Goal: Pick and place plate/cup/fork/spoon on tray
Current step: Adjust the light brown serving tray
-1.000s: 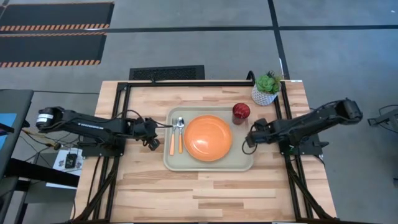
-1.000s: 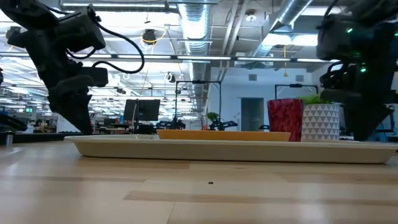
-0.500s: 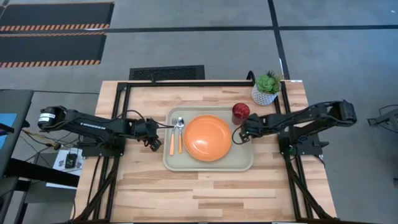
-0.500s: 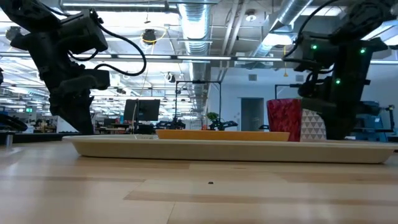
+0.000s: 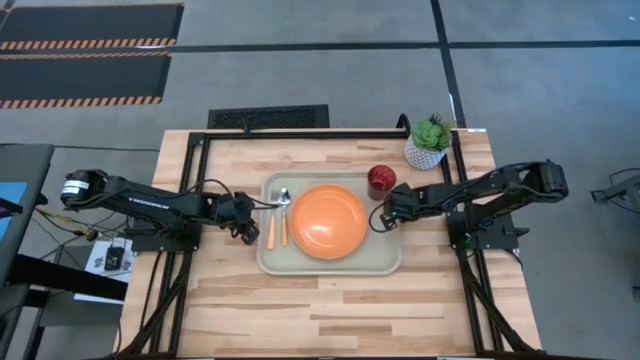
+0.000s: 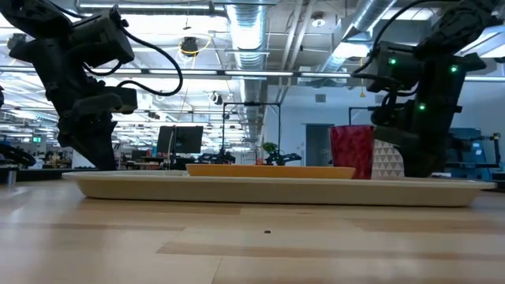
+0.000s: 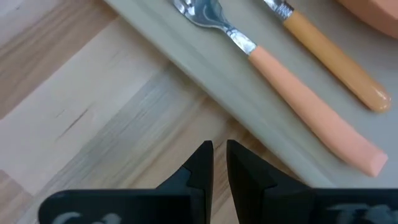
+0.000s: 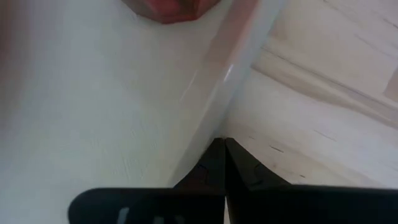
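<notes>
The beige tray [image 5: 330, 266] lies mid-table. On it lie the orange plate [image 5: 332, 222], the dark red cup [image 5: 381, 181] upright in its far right corner, and the fork [image 5: 270, 230] and the spoon [image 5: 284, 214] side by side at its left. My right gripper [image 5: 383, 213] is shut at the tray's right rim. My left gripper [image 5: 252, 232] is low over the table just outside the tray's left rim, its fingers [image 7: 205, 158] all but closed and empty, with the fork [image 7: 292, 93] just beyond. My right gripper meets the outer side of the tray's right rim [image 8: 214, 118] with the tips of its shut fingers [image 8: 214, 163], coming level from the table's right. The tray lies flat on the table. My left gripper is close to the tray's left rim [image 7: 205, 93]; whether it touches, I cannot tell.
A white pot with a green plant [image 5: 428, 143] stands at the far right, behind the cup. Black frame rails [image 5: 200, 160] run along the table's left, right and far sides. Bare wood [image 5: 320, 310] lies on the near side of the tray.
My right gripper has gone toward the table's left to the tray's right rim and has pushed the tray. The tray has slid a little toward the left edge, and the plate, cup, fork and spoon have gone with it.
</notes>
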